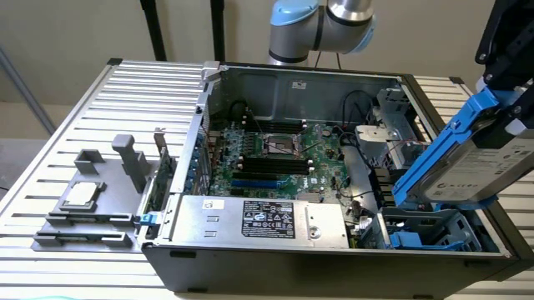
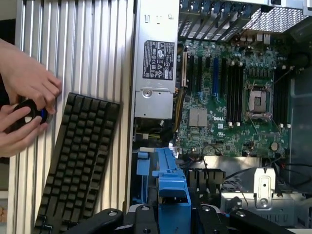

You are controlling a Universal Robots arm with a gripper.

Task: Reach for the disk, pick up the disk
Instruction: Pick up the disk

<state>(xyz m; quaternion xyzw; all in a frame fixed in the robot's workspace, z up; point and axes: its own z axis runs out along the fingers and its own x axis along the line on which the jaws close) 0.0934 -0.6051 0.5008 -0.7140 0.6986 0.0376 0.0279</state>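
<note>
Disk up in the claw

Disk [image 1: 469,164], in its blue frame, hangs tilted above the open computer case [image 1: 334,262], pinched by the black claw [image 1: 509,75]. From the wrist, the claw [image 2: 173,214] grips the blue frame; two hands [image 2: 24,97] hold a small black object beside a keyboard [image 2: 80,161].

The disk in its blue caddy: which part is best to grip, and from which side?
Grip the blue caddy rails along the long edges, coming from above, as the gripper appears to do now. The disk hangs tilted above the open computer case; its flat labelled face offers no hold.
</note>
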